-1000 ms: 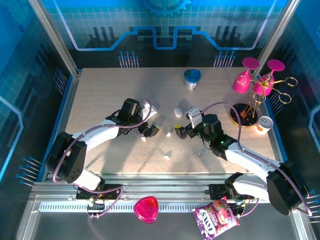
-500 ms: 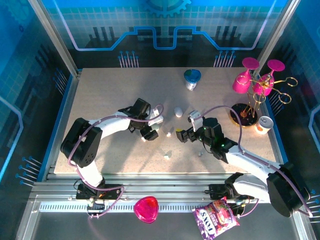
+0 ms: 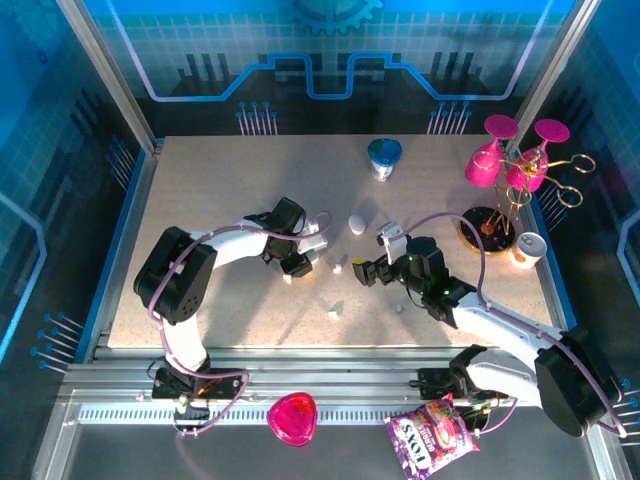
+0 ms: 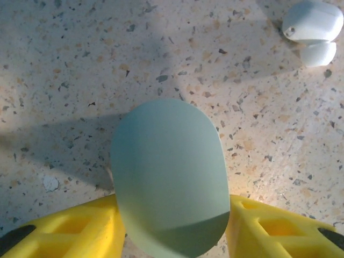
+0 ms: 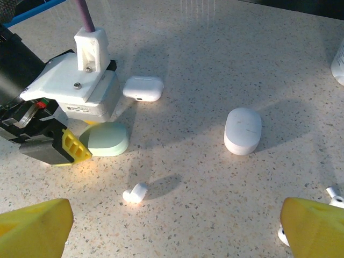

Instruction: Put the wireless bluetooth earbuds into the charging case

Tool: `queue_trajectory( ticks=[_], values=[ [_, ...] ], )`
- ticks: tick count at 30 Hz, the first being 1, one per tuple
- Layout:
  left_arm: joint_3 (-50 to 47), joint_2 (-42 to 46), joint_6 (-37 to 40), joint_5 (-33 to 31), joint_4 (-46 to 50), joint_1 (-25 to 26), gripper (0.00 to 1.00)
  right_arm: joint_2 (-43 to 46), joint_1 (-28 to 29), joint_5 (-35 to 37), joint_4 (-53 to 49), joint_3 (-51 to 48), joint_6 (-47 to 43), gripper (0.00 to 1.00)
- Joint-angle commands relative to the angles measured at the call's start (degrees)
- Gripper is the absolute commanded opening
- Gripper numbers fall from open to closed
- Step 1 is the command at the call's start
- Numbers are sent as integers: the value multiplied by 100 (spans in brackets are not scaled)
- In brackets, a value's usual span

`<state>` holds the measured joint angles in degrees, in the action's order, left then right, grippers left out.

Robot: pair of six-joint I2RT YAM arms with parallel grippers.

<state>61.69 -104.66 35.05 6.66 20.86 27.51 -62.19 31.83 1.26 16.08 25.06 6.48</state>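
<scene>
- Yellow-tipped, the left gripper point(image 4: 172, 223) is clamped on a pale green case point(image 4: 169, 166) resting on the speckled table point(image 4: 64, 64). The shell is smooth and rounded, so a harder squeeze could squirt it out.
- The case looks closed, so no bud can go in until its lid is opened.
- The right gripper point(image 5: 173, 226) hangs with jaws wide apart and empty. An earbud point(image 5: 135, 192) lies loose near the green case, and a second earbud point(image 5: 334, 194) lies just beside one of its fingers.
- Such tiny buds may roll or flick away under a misjudged pinch.
- Both arms work close together and could collide.
</scene>
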Motion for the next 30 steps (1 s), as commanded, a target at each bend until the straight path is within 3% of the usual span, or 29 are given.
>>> queue_trajectory(
  ticks=[1,7,11,15,20,26,30],
  values=[
    [157,-68,46,72,154,22,45,111,68,93,-24,-110,195,100],
    [-26,255,17,242,-6,27,40,261,2,83,-666,85,853,100],
    [-293,846,-11,766,-278,26,40,501,-163,-125,-1103,205,1687,100],
    [-746,1573,63,1263,-855,65,40,820,-687,-1491,-1274,242,2415,100],
    [-1213,2261,281,1716,-1498,261,39,928,-1427,-3159,-376,-58,3878,100],
    [-1240,2596,623,1520,-1633,691,38,639,-1390,-4017,-1176,514,4321,100],
    [-1143,2709,704,1465,-1664,940,38,428,-1153,-4110,-1148,671,4630,98]
  ],
)
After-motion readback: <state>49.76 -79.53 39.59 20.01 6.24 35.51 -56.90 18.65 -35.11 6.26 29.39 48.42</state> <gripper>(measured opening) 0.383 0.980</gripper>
